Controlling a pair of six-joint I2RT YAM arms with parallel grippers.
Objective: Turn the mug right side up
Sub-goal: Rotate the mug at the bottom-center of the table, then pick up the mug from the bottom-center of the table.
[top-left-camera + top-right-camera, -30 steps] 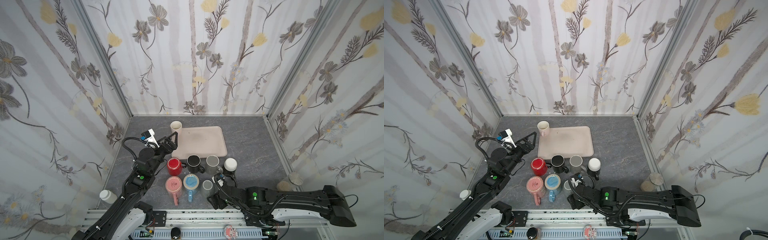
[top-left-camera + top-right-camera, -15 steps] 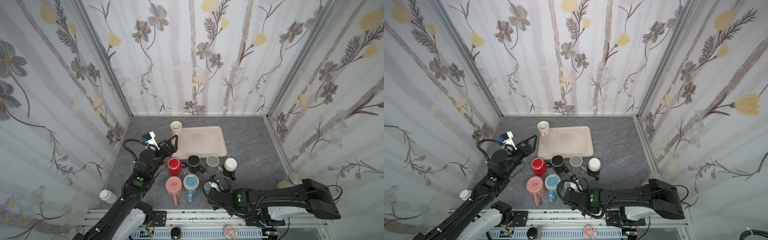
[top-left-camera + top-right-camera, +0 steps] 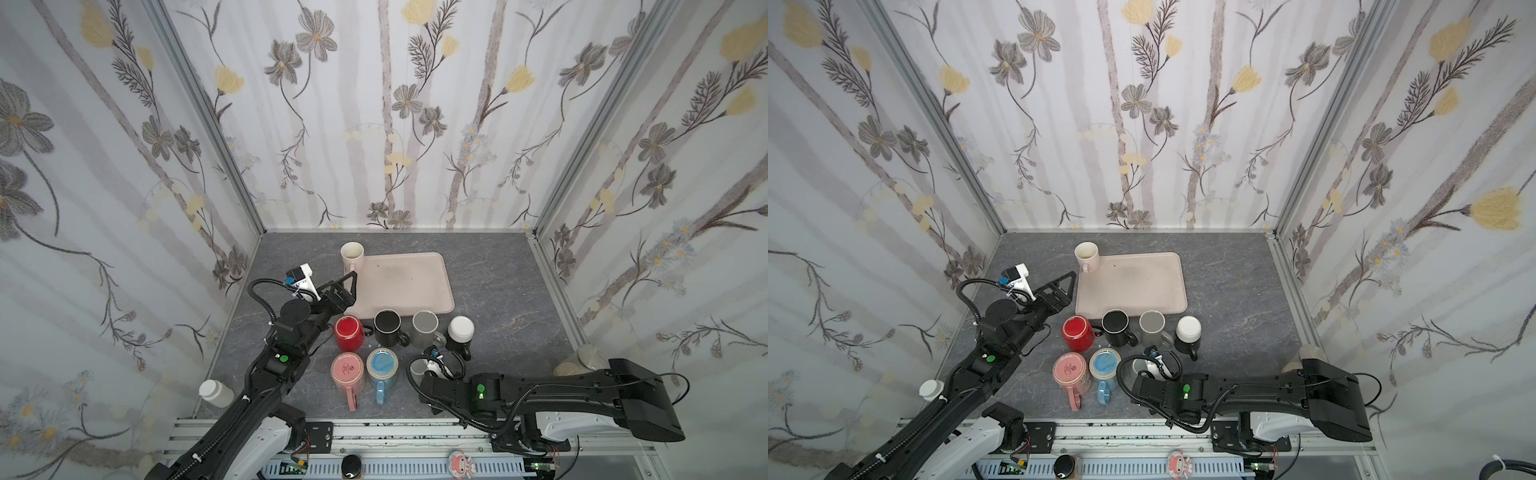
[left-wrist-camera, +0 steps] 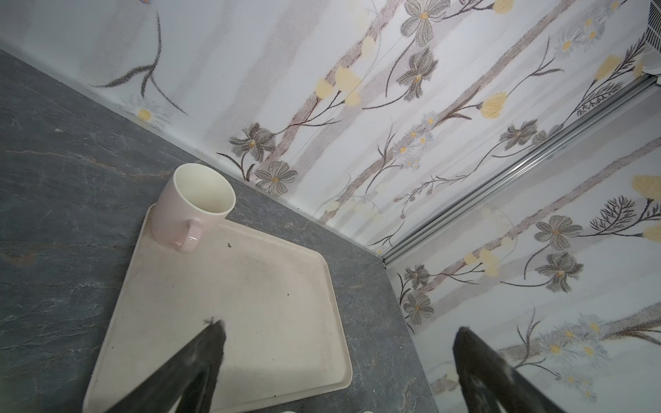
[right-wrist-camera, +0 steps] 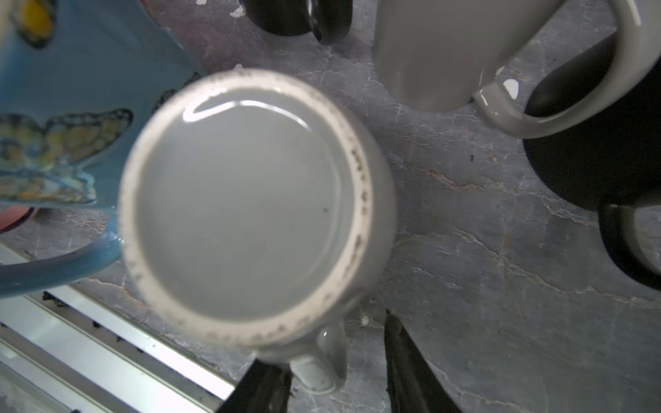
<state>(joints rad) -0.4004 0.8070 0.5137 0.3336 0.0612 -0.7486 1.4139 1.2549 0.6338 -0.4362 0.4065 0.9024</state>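
Observation:
The mug (image 5: pixel 246 200) is a grey one standing upside down, base up, in the front row; in both top views only a sliver (image 3: pixel 415 366) (image 3: pixel 1139 368) shows beside my right wrist. My right gripper (image 5: pixel 332 350) reaches down over it with the mug's handle (image 5: pixel 322 361) between the jaws. One finger (image 5: pixel 264 386) lies against the handle. The other finger (image 5: pixel 404 357) shows a strip of table between itself and the handle. My left gripper (image 3: pixel 343 286) (image 4: pixel 338 329) hovers open and empty over the near left corner of the tray (image 3: pixel 403 282).
Close round the mug stand a blue butterfly mug (image 3: pixel 382 368), a pink one (image 3: pixel 348 372), a red one (image 3: pixel 349 332), a black one (image 3: pixel 387 326), a grey one (image 3: pixel 425 328) and a black mug with a white base (image 3: pixel 460 332). A cream mug (image 3: pixel 352 254) sits on the tray's far left corner. A white bottle (image 3: pixel 215 392) is at the front left.
My right gripper has moved in over the grey mug and its jaws have narrowed round the handle. The right arm's elbow has swung in toward the centre. The left arm has barely moved.

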